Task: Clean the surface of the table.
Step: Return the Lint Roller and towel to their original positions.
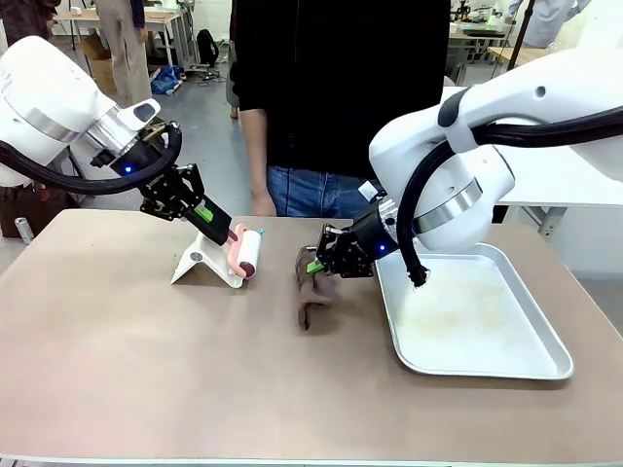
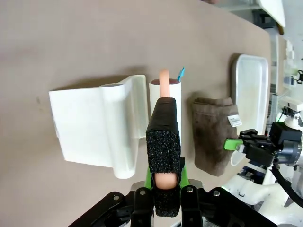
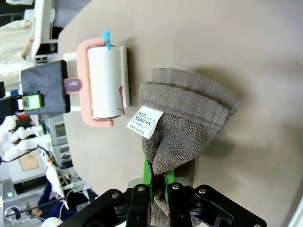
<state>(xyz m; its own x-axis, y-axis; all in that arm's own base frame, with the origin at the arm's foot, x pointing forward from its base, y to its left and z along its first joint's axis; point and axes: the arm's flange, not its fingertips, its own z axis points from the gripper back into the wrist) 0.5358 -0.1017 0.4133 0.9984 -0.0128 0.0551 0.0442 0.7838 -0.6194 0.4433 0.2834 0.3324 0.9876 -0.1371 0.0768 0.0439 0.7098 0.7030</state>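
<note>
The tan desk (image 1: 127, 379) spreads across the near foreground, bare at six o'clock. At its middle, the right end effector (image 1: 316, 265) is clamped on a brown towel (image 1: 313, 292); to wipe well I'd judge it should press the cloth flat and sweep toward the bare area, away from the metal tray (image 1: 545, 365) at three o'clock. At ten o'clock the left end effector (image 1: 232, 235) grips a lint roller (image 1: 249, 253) by its handle, beside a white stand (image 1: 200, 261). The right wrist view reveals the towel's label (image 3: 145, 122); the front view shows a person (image 1: 331, 97) beyond
</note>
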